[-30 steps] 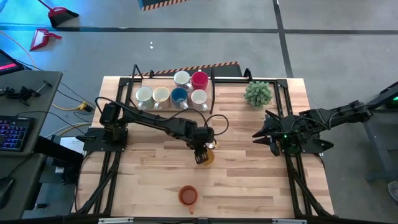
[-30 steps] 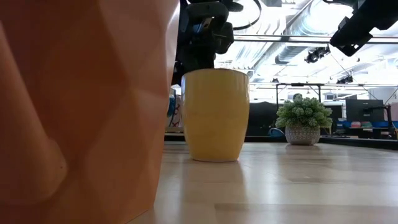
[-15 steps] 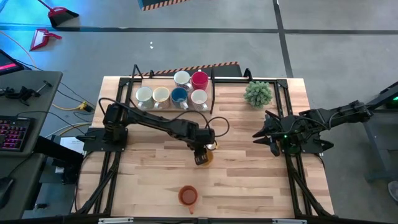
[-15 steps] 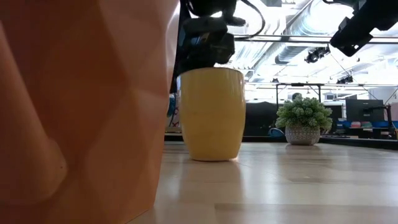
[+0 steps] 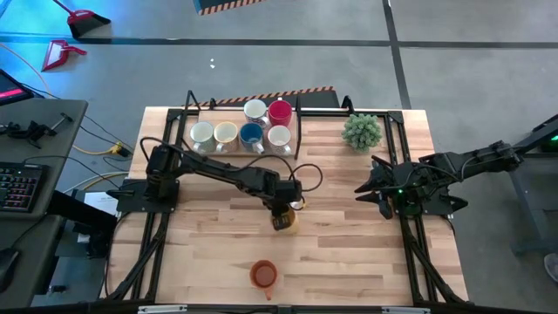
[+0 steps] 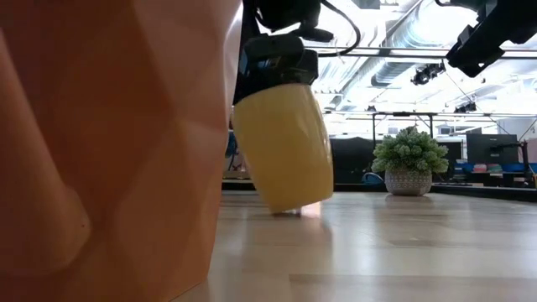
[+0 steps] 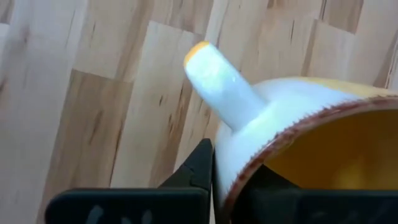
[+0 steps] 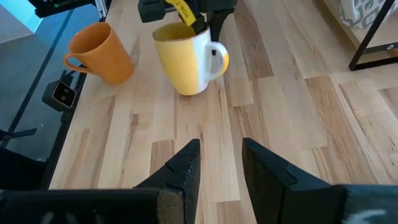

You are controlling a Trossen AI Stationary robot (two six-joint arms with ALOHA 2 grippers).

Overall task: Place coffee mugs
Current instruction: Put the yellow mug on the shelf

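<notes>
A yellow mug (image 6: 284,147) stands tilted near the table's middle, and my left gripper (image 5: 283,216) is shut on its rim from above. Its handle (image 7: 217,81) juts out just beside the fingers. A red-orange mug (image 5: 263,274) sits upright on its base near the front edge and fills the left of the low view (image 6: 109,151). Several more mugs (image 5: 240,131) stand together inside a black frame at the far side. My right gripper (image 8: 221,162) hangs open above the table's right side, facing the yellow mug (image 8: 183,59) from a distance. My left gripper pinches the yellow mug's rim (image 7: 239,177) right beside the handle, one finger (image 7: 198,171) outside the wall and the other inside the cup. The fingers come from above, slanting down. The mug leans over with only an edge of its base (image 6: 294,210) on the table.
A small green potted plant (image 5: 362,131) stands at the far right. Black frame rails (image 5: 401,166) run along the table's left and right sides. Bare wood lies between the yellow mug and the red-orange one.
My left gripper has sunk a little onto the yellow mug and shut on its rim. The mug, upright before, has tipped over: its top leans aside and one side of its base has come off the table. My right arm has kept still.
</notes>
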